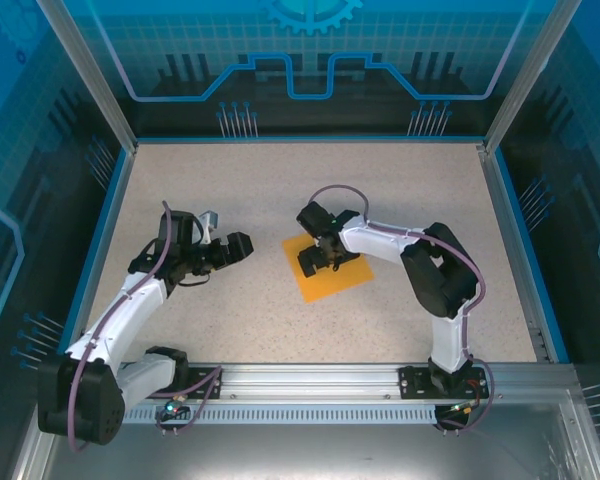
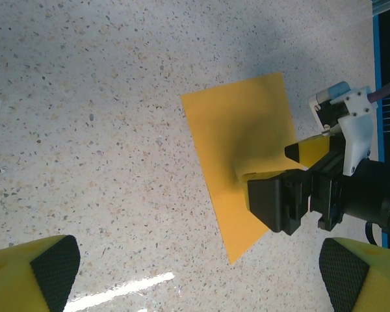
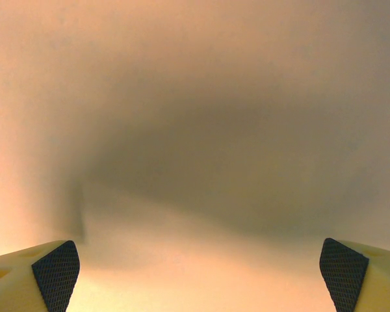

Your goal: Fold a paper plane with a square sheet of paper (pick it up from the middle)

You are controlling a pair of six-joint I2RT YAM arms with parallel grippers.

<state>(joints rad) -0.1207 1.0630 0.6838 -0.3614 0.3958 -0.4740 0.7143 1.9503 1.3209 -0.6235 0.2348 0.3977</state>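
right wrist view: right fingers (image 3: 55,270) spread wide, holding nothing, the square sheet of paper (image 3: 195,97) close beneath, touching or not i can't tell. left wrist view: left fingers (image 2: 52,266) wide too, empty, above the table (image 2: 84,97), sheet flat beyond. looks like the pickup step; next call is a pinch at the sheet's middle.

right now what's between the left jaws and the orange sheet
Just bare speckled table; the top view shows that stretch between the left jaws and the square sheet of paper.
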